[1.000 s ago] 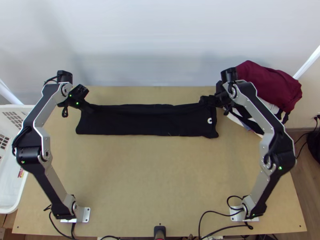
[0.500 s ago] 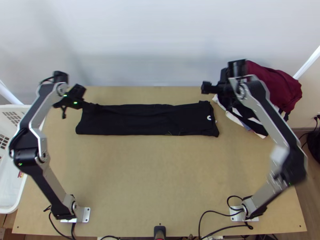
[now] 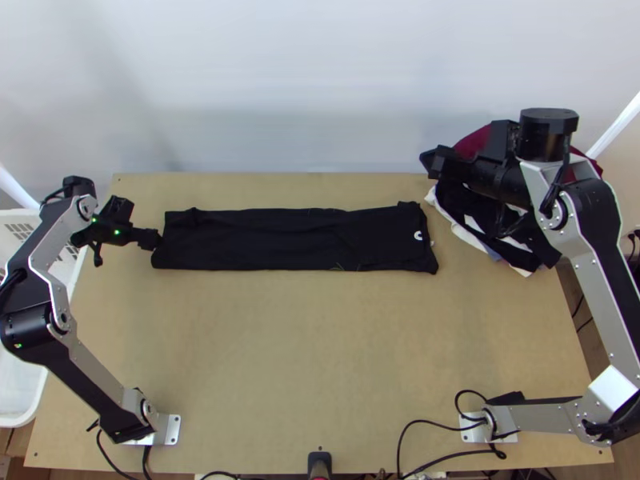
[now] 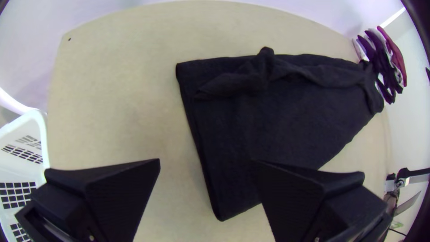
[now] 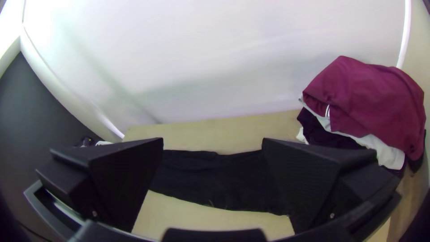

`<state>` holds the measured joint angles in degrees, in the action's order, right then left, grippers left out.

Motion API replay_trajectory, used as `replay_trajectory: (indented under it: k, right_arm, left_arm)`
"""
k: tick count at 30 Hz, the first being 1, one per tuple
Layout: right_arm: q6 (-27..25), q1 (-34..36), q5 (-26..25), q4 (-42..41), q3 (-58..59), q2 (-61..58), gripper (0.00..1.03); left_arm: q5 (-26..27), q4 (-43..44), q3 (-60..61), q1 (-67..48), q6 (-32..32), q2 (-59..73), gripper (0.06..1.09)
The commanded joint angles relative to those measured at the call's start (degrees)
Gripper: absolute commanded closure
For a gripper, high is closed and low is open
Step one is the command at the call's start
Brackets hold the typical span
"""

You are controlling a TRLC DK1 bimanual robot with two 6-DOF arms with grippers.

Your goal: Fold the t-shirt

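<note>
Both arms have drawn away from the t-shirt (image 3: 296, 244): the left tool (image 3: 150, 238) towards the left edge of the worktop (image 3: 304, 360), the right tool (image 3: 430, 162) towards its far right corner. Each has its fingers spread. Folded into a long strip near the far edge, the t-shirt hides its black-on-black layers. The right arm partly covers the clothes pile (image 5: 371, 98); the top view cuts off the basket (image 3: 16, 392).

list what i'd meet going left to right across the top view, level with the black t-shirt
White plastic basket → left end effector → black t-shirt, lying as a long strip → heap of clothes.
</note>
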<state>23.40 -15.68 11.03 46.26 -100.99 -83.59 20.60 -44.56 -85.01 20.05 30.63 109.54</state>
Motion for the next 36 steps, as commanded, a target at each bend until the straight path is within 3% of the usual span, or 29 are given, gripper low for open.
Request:
replay_trajectory:
  k: [1, 14, 25, 28, 32, 33, 34, 36]
  right_arm:
    - [3.15, -0.05, 1.28, 1.46, -1.49, 1.94, 0.04]
    - [4.29, -0.05, 1.37, 4.98, -2.11, 4.75, 0.04]
    - [5.69, 0.04, 1.37, 6.47, -3.78, 5.81, 0.04]
    - [5.78, 0.04, 1.37, 6.47, -3.86, 5.9, 0.04]
    - [5.78, 0.04, 1.28, 6.56, -3.86, 6.07, 0.04]
    - [5.78, 0.04, 1.28, 6.56, -3.86, 6.16, 0.04]
    - [5.78, 0.04, 1.37, 6.56, -3.78, 6.16, 0.04]
    - [5.87, 0.04, 1.37, 6.56, -3.69, 6.25, 0.04]
  left_arm:
    - [1.28, 0.96, 2.04, 0.86, 0.92, 0.06, 0.12]
    - [5.77, 1.84, -0.77, -0.98, -1.1, 9.64, 0.12]
    - [13.41, -1.06, -3.84, -6.25, -8.48, 13.6, 0.12]
    - [15.17, -1.15, -3.49, -7.57, -10.15, 12.81, 0.23]
    - [15.79, -1.68, -1.12, -8.98, -10.15, 10.17, 0.23]
    - [15.87, -1.68, -0.42, -9.24, -9.98, 9.64, 0.28]
    - [15.96, -1.68, 0.46, -9.42, -9.54, 9.03, 0.42]
    - [15.96, -1.5, 1.43, -9.51, -9.89, 8.15, 0.8]
